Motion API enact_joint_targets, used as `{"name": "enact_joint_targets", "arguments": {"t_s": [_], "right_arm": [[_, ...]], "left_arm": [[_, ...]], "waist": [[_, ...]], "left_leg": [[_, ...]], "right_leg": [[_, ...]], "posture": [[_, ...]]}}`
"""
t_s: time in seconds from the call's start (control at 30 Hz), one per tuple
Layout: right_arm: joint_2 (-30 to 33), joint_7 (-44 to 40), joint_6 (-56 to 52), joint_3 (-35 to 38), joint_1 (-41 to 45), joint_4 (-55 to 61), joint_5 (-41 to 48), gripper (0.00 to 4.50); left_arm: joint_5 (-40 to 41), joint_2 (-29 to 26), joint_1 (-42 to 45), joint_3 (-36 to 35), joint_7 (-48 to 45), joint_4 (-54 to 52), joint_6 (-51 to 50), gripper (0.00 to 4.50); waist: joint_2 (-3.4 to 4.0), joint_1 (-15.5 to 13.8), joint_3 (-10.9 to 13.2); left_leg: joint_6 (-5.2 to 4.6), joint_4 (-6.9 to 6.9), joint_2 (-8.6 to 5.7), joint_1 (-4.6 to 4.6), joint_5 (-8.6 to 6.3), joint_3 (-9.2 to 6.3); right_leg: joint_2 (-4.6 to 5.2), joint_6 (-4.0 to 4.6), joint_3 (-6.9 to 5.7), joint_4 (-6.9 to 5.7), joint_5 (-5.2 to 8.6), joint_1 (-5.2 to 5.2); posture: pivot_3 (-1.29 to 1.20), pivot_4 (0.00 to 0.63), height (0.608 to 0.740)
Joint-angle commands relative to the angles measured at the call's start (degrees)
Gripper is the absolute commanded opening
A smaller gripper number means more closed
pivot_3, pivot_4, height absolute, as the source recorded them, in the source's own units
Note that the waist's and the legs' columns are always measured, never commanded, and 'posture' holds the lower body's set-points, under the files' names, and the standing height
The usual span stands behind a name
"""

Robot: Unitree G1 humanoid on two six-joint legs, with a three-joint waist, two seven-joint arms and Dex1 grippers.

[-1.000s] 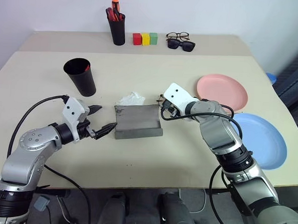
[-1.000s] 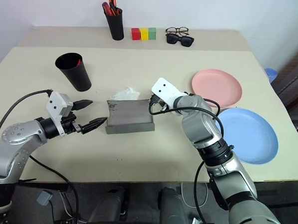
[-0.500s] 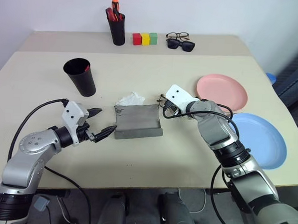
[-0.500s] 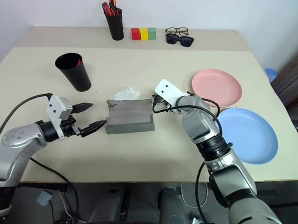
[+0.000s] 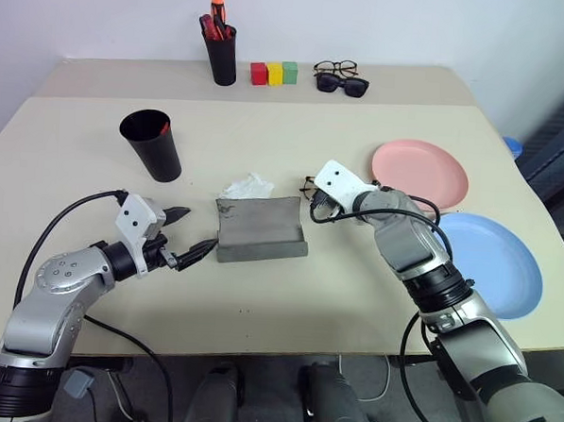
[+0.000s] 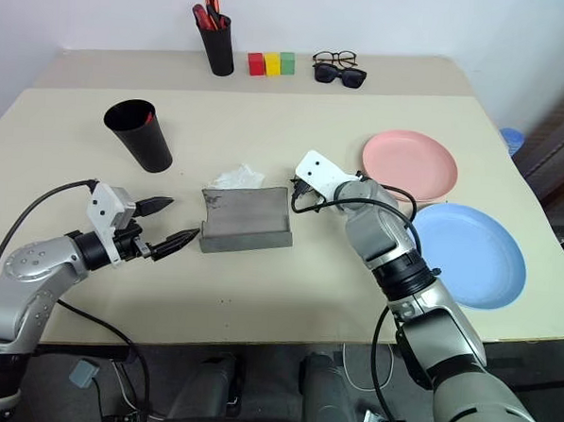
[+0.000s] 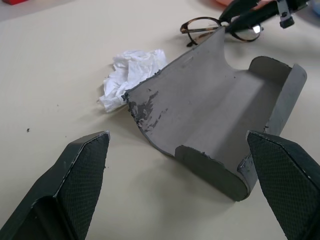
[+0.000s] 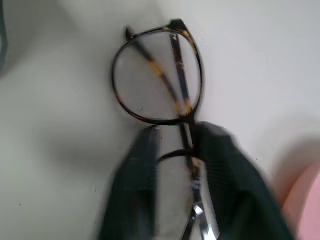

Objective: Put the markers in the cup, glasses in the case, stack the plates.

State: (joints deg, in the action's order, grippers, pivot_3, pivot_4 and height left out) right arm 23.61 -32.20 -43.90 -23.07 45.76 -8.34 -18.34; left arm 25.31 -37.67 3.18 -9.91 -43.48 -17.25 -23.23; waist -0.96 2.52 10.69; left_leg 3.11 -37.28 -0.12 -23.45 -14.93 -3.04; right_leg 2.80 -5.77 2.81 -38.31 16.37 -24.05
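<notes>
Even, soft light falls from overhead across the beige tabletop [image 5: 353, 300], bright without harsh glare. Shadows are faint and short: a soft one sits beside the cup [image 5: 151, 145], and a thin one runs under the case [image 5: 260, 229]. The head views are sharp from the near edge to the far wall, with slight bending toward the corners. The left wrist view is crisp on the case, while that hand's own fingers [image 7: 82, 185] are large and dark in the foreground. The right wrist view is soft: the glasses [image 8: 157, 75] are mildly blurred, and the right hand [image 8: 175, 185] is smeared, dark and out of focus.
</notes>
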Motion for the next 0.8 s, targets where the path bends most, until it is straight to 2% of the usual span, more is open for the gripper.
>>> {"name": "enact_joint_targets", "arguments": {"t_s": [0.03,0.3,0.47,0.63,0.8], "right_arm": [[0.4,0.1,0.8,0.1,0.5,0.5,-0.9,0.03],[1.4,-0.5,3.7,-0.4,1.1,1.6,-2.5,0.03],[4.2,-8.1,10.7,0.7,3.2,9.5,1.2,0.03],[2.1,-14.0,5.1,2.2,5.6,16.2,6.6,0.03],[-2.4,-15.4,-0.7,-2.5,4.5,21.6,8.3,0.03]], "left_arm": [[0.4,-0.4,0.9,-0.6,0.3,-2.5,0.0,4.50],[0.4,-0.4,1.0,-1.1,1.1,-3.3,-0.4,4.50],[0.3,-1.9,-0.3,-6.8,2.7,-1.0,0.2,4.50],[-0.6,-4.9,-3.7,-11.6,0.8,2.1,2.1,4.50],[-0.4,-7.1,-5.3,-15.2,-0.7,5.1,3.5,4.50]], "waist": [[-0.02,0.0,0.0],[-0.01,0.0,0.0],[0.00,0.1,0.0],[0.00,0.4,0.0],[-0.01,-0.2,0.0]], "left_leg": [[0.00,0.00,0.00,0.01,0.00,-0.01],[0.00,0.01,0.00,0.01,0.00,0.00],[0.00,0.01,0.00,0.01,0.00,-0.01],[0.00,0.05,0.10,0.01,0.00,0.00],[-0.01,0.04,0.08,0.01,0.00,-0.03]], "right_leg": [[-0.01,0.00,0.00,0.00,0.00,0.00],[-0.01,0.00,0.00,0.00,0.00,0.00],[-0.01,0.00,0.00,0.00,0.00,0.00],[-0.08,0.00,0.01,0.00,0.00,-0.05],[0.01,0.01,-0.04,0.02,0.00,-0.01]], "posture": [[0.00,0.150,0.740],[0.00,0.150,0.740],[0.00,0.150,0.740],[0.00,0.150,0.740],[0.00,0.150,0.740]]}}
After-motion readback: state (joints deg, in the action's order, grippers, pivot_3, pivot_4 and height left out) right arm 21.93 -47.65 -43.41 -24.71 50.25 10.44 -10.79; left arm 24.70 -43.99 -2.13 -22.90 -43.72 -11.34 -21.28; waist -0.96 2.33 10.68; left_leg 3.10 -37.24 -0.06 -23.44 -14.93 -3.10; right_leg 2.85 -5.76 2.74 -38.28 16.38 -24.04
